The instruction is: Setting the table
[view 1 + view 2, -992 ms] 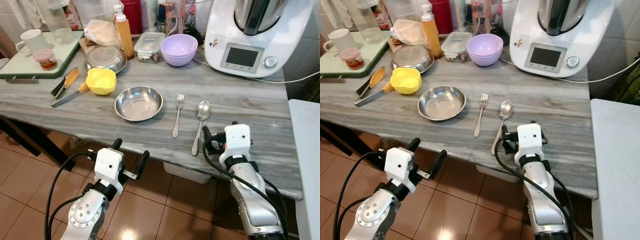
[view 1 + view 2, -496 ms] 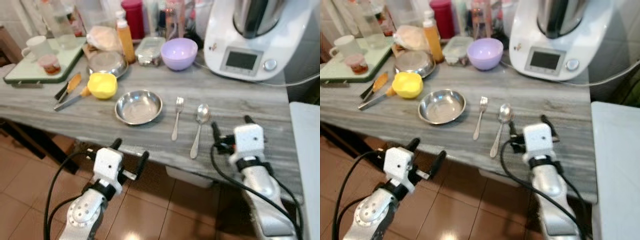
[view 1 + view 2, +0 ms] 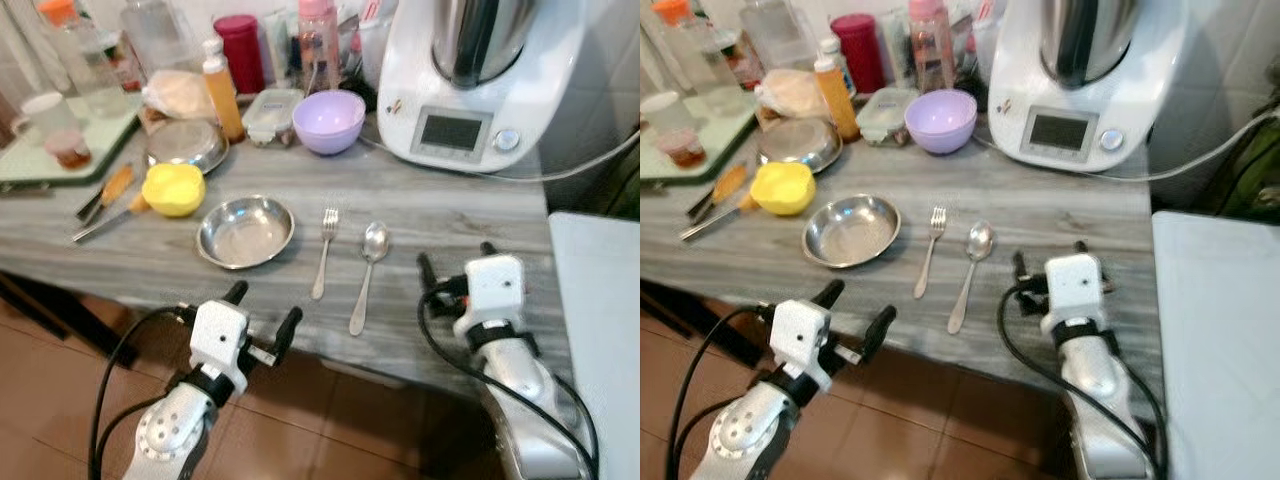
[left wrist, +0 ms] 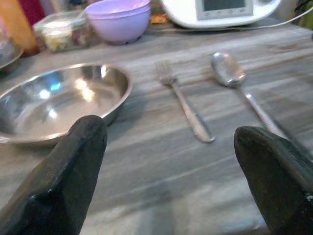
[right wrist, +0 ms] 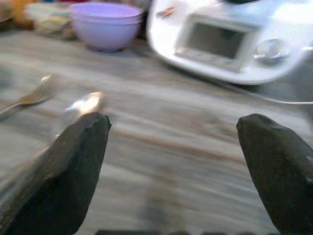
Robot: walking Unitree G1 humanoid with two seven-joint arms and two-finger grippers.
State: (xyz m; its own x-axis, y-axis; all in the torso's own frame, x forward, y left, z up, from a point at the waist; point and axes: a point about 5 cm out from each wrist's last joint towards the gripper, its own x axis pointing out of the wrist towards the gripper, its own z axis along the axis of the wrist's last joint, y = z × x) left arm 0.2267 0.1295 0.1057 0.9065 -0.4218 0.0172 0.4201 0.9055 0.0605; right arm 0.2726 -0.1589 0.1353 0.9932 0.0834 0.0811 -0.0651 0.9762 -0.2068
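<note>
On the grey table (image 3: pixel 470 205) a steel bowl (image 3: pixel 245 230) lies with a fork (image 3: pixel 323 252) and a spoon (image 3: pixel 367 275) side by side to its right. My left gripper (image 3: pixel 263 305) is open at the table's front edge, just below the steel bowl, with nothing between its fingers. In the left wrist view the bowl (image 4: pixel 54 100), fork (image 4: pixel 183 100) and spoon (image 4: pixel 239 85) lie ahead of it. My right gripper (image 3: pixel 455 258) is open and empty over the table, to the right of the spoon and apart from it.
A yellow bowl (image 3: pixel 173 188), tongs (image 3: pixel 105 195), a second steel bowl (image 3: pixel 185 145), an orange bottle (image 3: pixel 222 90), a purple bowl (image 3: pixel 329 120) and a white kitchen appliance (image 3: pixel 460 80) crowd the back. A white surface (image 3: pixel 600 330) adjoins the table's right end.
The camera has shifted, so the whole scene sits differently. My right gripper has drawn off to the right, away from the spoon's handle. Bowl, fork and spoon lie as before.
</note>
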